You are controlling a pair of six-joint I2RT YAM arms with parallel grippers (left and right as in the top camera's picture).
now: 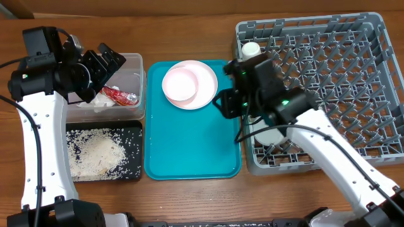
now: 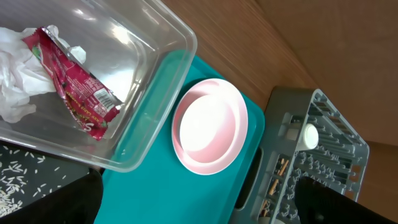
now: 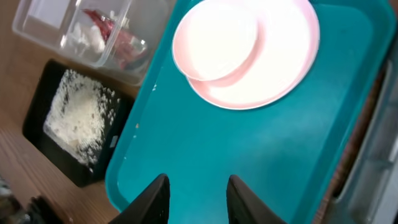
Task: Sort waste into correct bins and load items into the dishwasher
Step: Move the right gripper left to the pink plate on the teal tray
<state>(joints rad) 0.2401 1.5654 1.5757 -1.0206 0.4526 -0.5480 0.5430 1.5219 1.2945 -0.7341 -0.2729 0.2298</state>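
Right pincer (image 3: 198, 198) parted, empty, over teal tray (image 3: 249, 155), facing pink plate (image 3: 283, 65) with bowl (image 3: 214, 40) stacked on it, both yet to reach grey rack (image 1: 353, 75); left pincer (image 1: 107, 63) wide open above clear tub (image 2: 180, 37) holding wrapper (image 2: 71, 87).

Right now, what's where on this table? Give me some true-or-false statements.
The red wrapper lies in the clear tub. True.
The pink plate sits on the teal tray. True.
The rice is spread on the teal tray. False: the rice lies in the black tray.
The white cup stands on the teal tray. False: the cup is in the grey rack.
The right tool grips the plate. False: it is open and empty.
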